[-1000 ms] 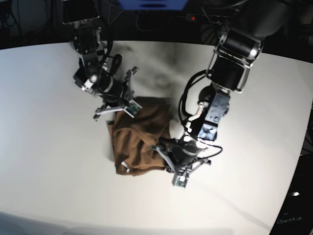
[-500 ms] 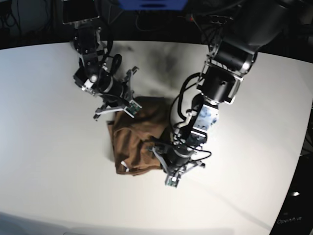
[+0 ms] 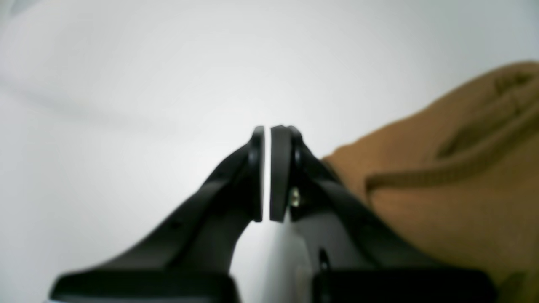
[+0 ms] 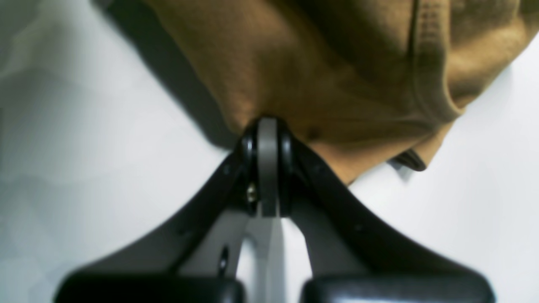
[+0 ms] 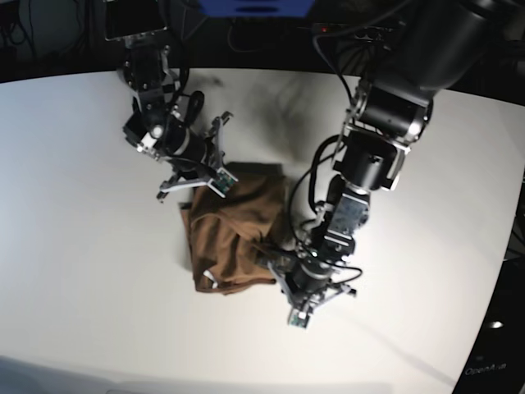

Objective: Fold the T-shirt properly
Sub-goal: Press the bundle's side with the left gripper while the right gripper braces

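The tan-brown T-shirt lies bunched in the middle of the white table. My right gripper is at the shirt's far left corner. In the right wrist view it is shut on a fold of the T-shirt, which is pulled up from the table. My left gripper is at the shirt's near right edge. In the left wrist view it is shut to a thin slit with nothing in it, and the T-shirt lies just to its right with a hem showing.
The white table spreads wide on all sides of the shirt. Its far edge meets a dark background with cables and a blue object. The left arm's large upper links hang over the table's right half.
The left arm has kept its upper links in much the same pose while its gripper shifted slightly along the shirt's near right edge. The right gripper has kept its hold and place.
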Tool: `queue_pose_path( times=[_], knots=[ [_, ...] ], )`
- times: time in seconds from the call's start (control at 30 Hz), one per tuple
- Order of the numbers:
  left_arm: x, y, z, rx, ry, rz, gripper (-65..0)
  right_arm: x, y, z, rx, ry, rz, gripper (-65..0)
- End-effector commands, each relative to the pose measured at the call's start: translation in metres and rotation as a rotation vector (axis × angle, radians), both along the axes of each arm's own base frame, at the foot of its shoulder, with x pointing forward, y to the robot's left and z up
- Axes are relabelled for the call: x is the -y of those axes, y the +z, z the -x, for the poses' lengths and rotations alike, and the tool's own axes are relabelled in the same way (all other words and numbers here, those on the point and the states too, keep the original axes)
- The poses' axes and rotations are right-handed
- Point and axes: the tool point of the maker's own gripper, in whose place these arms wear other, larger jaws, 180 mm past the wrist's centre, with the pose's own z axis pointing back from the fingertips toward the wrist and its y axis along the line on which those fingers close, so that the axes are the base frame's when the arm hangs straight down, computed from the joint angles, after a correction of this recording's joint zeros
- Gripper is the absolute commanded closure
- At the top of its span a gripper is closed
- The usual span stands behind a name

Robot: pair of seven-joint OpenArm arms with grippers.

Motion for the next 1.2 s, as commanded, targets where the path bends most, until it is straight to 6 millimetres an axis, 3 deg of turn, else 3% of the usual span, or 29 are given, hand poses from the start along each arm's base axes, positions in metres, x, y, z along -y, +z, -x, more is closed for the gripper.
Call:
queue_pose_path(
  times=[0.0, 0.1, 0.2, 0.3, 0.43, 0.57, 0.77, 0.97, 1.17],
  knots=[
    [-0.007, 0.045, -0.025, 0.108, 0.027, 0.027, -2.2, 0.003, 0.002, -0.004, 0.005, 0.003, 0.017, -0.3],
    [-0.012, 0.087, -0.033, 0.162, 0.064, 0.073, -2.2, 0.002, -0.005, -0.001, -0.017, 0.005, 0.017, -0.3],
    [0.007, 0.111, -0.024, 0.137, 0.046, 0.099, -2.2, 0.003, -0.008, -0.002, -0.025, 0.006, 0.018, -0.3],
    [0.031, 0.117, -0.008, 0.056, -0.036, 0.087, -2.2, 0.003, -0.008, -0.002, -0.026, 0.006, 0.019, -0.3],
    [0.055, 0.107, 0.015, -0.070, -0.155, -0.020, -2.2, 0.003, -0.008, -0.002, -0.026, 0.006, 0.019, -0.3],
    [0.066, 0.099, 0.026, -0.134, -0.199, -0.105, -2.2, 0.003, -0.008, -0.002, -0.025, 0.006, 0.018, -0.3],
    [0.063, 0.081, 0.028, -0.190, -0.200, -0.134, -2.2, 0.003, -0.008, -0.002, -0.025, 0.006, 0.018, -0.3],
    [0.053, 0.049, 0.032, -0.288, -0.187, -0.168, -2.2, 0.003, -0.008, -0.002, -0.025, 0.006, 0.018, -0.3],
    [0.049, 0.043, 0.029, -0.275, -0.186, -0.165, -2.2, 0.003, -0.008, -0.002, -0.024, 0.006, 0.020, -0.3]
  ],
)
